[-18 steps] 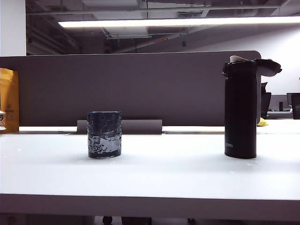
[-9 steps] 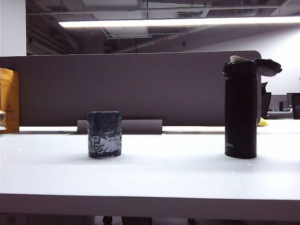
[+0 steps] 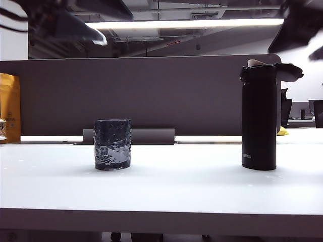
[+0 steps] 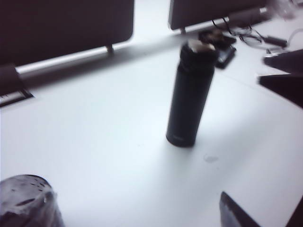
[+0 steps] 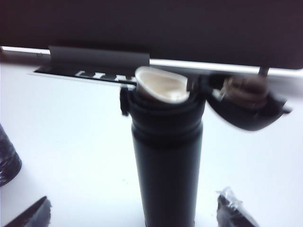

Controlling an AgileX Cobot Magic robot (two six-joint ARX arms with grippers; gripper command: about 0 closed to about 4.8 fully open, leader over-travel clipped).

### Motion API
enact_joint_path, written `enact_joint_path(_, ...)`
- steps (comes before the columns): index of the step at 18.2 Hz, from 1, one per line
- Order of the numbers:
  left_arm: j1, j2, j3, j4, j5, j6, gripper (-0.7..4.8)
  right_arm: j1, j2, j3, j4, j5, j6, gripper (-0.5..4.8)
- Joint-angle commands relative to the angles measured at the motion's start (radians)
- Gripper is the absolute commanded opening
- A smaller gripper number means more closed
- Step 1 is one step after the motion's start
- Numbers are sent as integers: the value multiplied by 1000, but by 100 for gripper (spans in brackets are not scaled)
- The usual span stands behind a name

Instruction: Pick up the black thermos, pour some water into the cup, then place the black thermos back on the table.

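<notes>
While upright, black thermos (lid flipped open), both pincers parted above.

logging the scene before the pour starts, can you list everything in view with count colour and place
thermos: 1, matte black, upright on the right of the table, flip lid open, pale spout showing
cup: 1, dark bluish-black, bumpy, upright left of centre, apart from the thermos
table: 1, white, across the foreground
partition: 1, grey, behind the table
orange box: 1, far left edge by the partition
ceiling light: 1 long strip, white, overhead
cables: a dark tangle, on the table beyond the thermos in the left wrist view
left gripper: 1, black, blurred, high at top left, open, holding nothing
right gripper: 1, black, open, a fingertip on either side of the thermos body, not touching it
</notes>
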Motion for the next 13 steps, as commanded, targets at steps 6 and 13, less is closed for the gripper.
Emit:
enact_joint_path(6,-1,96,5,100,1,19,479,-2,488,-8,537,32,13,479)
enact_joint_path(13,-1,100,5,98,-8,19,479,-2,753,12,845,34,-47,479)
